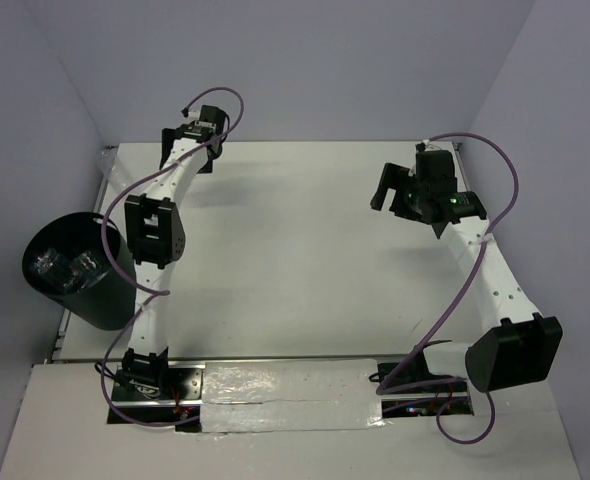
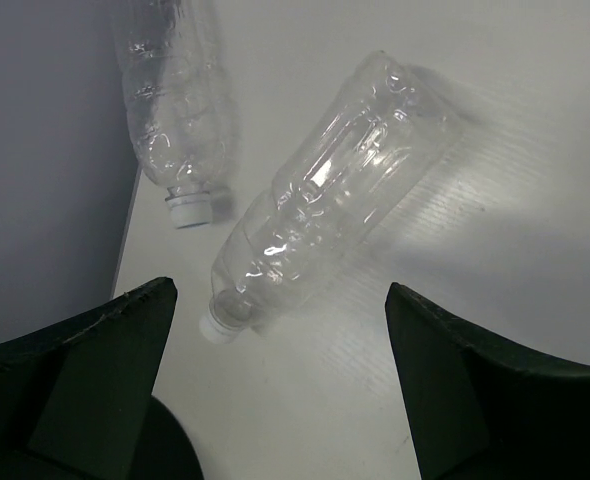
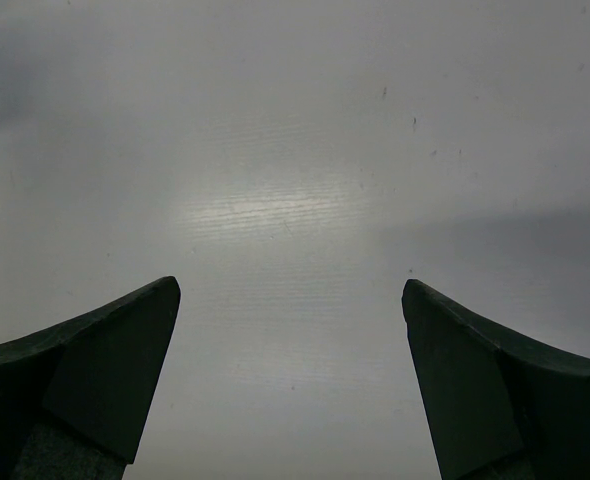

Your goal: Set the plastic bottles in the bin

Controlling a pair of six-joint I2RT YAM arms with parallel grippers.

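Clear, crinkled plastic bottles [image 1: 60, 265] glint inside the bin [image 1: 107, 300], a black round wastebasket at the left edge of the white table [image 1: 295, 280], its mouth open to the overhead camera. How many lie in the bin I cannot tell.

Beyond the bin, toward the table's far-left corner, the left gripper [image 1: 200, 112] hangs with its jaws wide apart and nothing between them. Its wrist camera looks down past two dark fingers [image 2: 95, 370] onto two bottles outside the bin, both on their sides on the table. The nearer bottle [image 2: 325, 190] lies on a slant in the gap between the fingers, below them and untouched, its pale cap [image 2: 218, 325] pointing toward the left finger. The farther bottle [image 2: 170, 110] lies along the table's edge beside the grey wall [image 2: 45, 150], its white cap [image 2: 190, 208] just beside the nearer bottle's shoulder. Neither carries a label that I can make out.

Across the table from the bin and well apart from it, the right gripper [image 1: 395, 190] is held above the surface, jaws likewise spread. Its wrist view shows only bare tabletop between the finger tips.
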